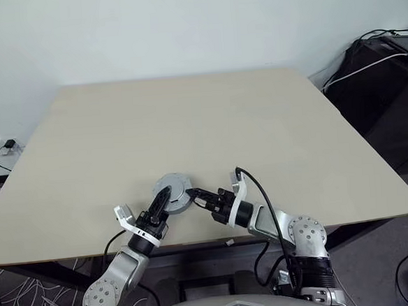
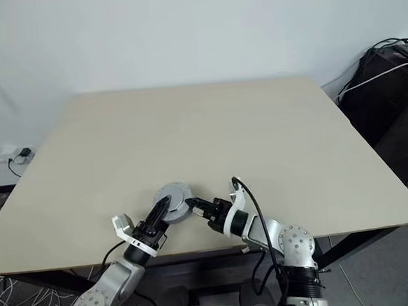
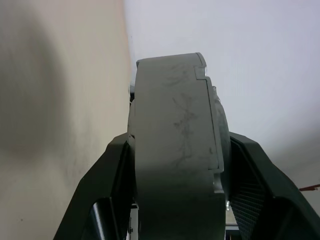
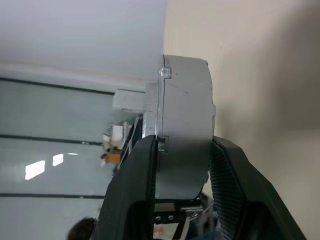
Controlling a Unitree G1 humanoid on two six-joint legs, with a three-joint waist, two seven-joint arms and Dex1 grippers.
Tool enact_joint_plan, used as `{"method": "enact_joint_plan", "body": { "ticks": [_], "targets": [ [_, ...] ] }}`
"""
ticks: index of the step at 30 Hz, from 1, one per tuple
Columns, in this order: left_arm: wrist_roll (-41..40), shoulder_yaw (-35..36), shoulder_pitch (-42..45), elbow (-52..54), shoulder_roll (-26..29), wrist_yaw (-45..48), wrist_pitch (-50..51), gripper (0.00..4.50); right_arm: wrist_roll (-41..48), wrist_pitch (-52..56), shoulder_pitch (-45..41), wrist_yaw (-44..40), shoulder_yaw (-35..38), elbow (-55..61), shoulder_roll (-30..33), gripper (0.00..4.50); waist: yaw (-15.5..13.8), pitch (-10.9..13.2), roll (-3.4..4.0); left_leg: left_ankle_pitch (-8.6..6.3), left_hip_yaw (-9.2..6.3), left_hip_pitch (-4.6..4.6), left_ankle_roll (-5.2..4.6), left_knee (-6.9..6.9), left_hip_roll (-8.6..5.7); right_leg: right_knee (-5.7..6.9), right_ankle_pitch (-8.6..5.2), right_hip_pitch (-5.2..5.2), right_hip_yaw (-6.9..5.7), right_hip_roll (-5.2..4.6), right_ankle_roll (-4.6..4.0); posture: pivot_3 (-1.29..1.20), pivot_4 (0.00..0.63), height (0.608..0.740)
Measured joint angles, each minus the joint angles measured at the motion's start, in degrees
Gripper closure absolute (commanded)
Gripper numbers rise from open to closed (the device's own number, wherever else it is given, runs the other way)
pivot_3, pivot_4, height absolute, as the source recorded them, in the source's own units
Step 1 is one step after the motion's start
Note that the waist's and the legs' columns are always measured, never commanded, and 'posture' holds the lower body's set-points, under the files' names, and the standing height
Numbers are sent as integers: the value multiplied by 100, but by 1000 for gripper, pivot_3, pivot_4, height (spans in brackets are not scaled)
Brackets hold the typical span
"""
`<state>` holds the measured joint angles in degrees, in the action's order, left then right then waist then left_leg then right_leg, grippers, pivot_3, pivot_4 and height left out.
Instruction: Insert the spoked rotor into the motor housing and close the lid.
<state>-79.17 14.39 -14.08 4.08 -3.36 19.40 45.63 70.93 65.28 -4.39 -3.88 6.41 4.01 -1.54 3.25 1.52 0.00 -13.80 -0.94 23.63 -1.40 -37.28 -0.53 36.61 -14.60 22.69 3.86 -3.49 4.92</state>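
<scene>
Now the round grey metal motor housing (image 1: pixel 174 193), with its grey ribbed lid (image 3: pixel 212 130) seated against one face, is in the air above the near part of the pale wooden surface (image 1: pixel 188 126), held flat between both arms. The left pincer (image 1: pixel 164 200) has its two black fingers on either flat face of the stack, and the right pincer (image 1: pixel 195 195) is clamped across the rim from the right side. The spoked rotor is presumably already inside, though that cannot be checked. To finish well, I judge the left fingers should squeeze evenly and squarely so the lid seats flush without tilting, while the right holds the body steady against twisting near the surface edge.
</scene>
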Motion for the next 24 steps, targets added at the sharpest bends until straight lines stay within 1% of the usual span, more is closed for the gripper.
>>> {"method": "enact_joint_plan", "body": {
  "ticks": [2,3,4,10,13,15,19,21,24],
  "targets": [
    [2,-21,-1,0,0,21,-32,2293,-92,-68,0,-102,-62,22,45,2561,-7,0,0,0,-1,0,0,-1,0,0,0,-1,0,0,0,0,0,740],
    [38,-47,1,0,0,14,-49,2311,-189,-103,-3,-99,-103,69,88,2339,-12,0,0,0,-1,-1,0,-1,-1,0,0,-3,0,0,0,0,0,740],
    [64,-50,-27,0,1,-12,-88,2383,-298,-160,-5,-103,-89,97,161,1965,-16,-1,-1,0,-1,-1,0,-2,-1,-1,1,-3,0,0,1,0,0,740],
    [162,-41,-56,0,3,-32,-222,2385,-408,-259,16,-145,-26,182,303,28,-15,0,-1,0,0,-2,0,-2,0,2,1,-2,0,4,0,0,0,740],
    [192,-17,-23,-1,4,-32,-292,2385,-483,-319,57,-323,-61,379,437,0,-22,0,-2,0,0,-1,0,-3,-1,0,1,-4,0,3,1,0,0,740],
    [220,30,30,-30,3,-33,-376,2385,-752,-528,131,-568,-209,653,635,0,-39,0,-2,0,-1,-1,0,-4,-3,-2,1,-4,0,2,1,0,0,740],
    [278,196,180,-148,-16,-62,-602,2385,-1766,-1303,350,-1212,-779,1097,1209,0,-64,-4,-8,0,3,-4,0,-6,-14,-3,2,-6,-1,6,4,0,0,740],
    [342,311,296,-241,-31,-96,-745,2385,-2511,-2042,604,-1700,-1210,1247,1583,0,-85,-4,-10,0,5,-4,1,-7,-18,-4,2,-6,-1,9,5,0,0,740],
    [433,511,531,-439,-58,-181,-942,2385,-3337,-3042,916,-2264,-1529,1286,1863,0,-110,-2,-14,0,9,-6,1,-12,-18,-4,4,-9,-1,10,10,0,0,740]
  ]
}}
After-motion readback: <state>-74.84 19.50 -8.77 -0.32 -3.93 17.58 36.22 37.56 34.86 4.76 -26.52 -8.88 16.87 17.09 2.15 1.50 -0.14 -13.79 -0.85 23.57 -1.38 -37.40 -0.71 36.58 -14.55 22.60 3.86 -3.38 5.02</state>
